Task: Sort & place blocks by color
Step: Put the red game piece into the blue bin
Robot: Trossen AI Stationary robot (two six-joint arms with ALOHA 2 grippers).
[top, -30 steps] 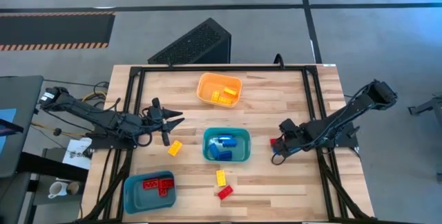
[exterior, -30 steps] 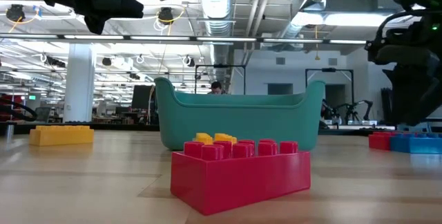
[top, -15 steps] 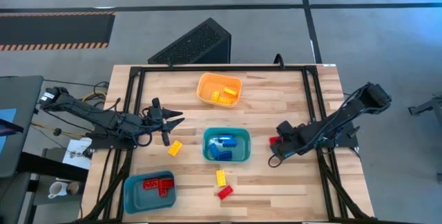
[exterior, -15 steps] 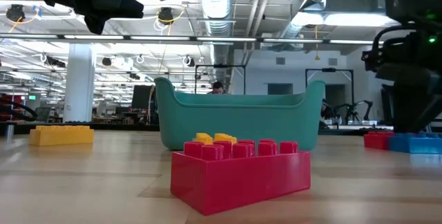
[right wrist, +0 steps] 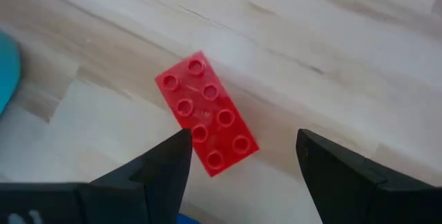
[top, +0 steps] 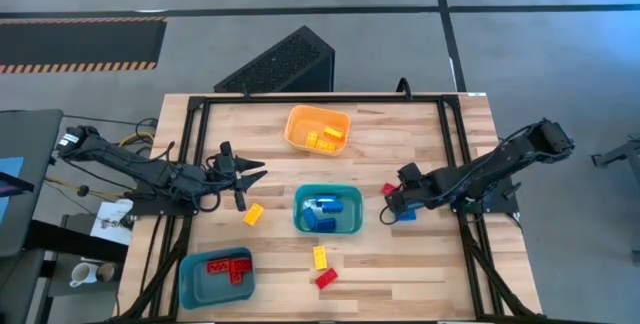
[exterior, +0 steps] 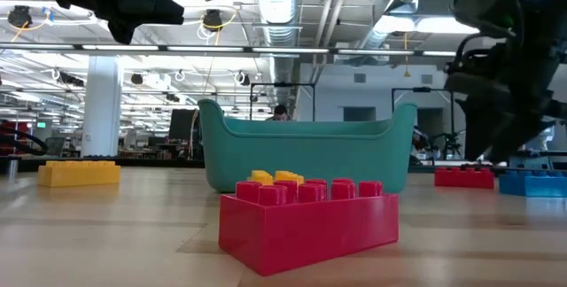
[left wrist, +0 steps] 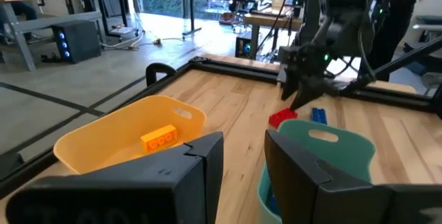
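Note:
My right gripper (top: 389,202) is open and points down over a red block (right wrist: 206,113) that lies flat on the table, studs up; its fingers stand on either side of the block without touching it. A blue block (top: 404,215) lies just beside it. My left gripper (top: 250,176) is mostly shut and waits in the air left of the teal bin (top: 328,210). Loose blocks lie flat on the table: a yellow one (top: 253,213) below the left gripper, another yellow one (top: 319,256), and a red one (top: 326,277).
The orange bin (top: 318,129) at the far side holds yellow blocks, the teal bin in the middle holds blue blocks, and the blue bin (top: 215,274) at the near left holds red blocks. A black frame (top: 300,98) runs around the tabletop.
My right gripper has moved toward the table's left and a little toward the far edge, and now stands over the red block. In the low view the red block now shows in full, apart from the blue block.

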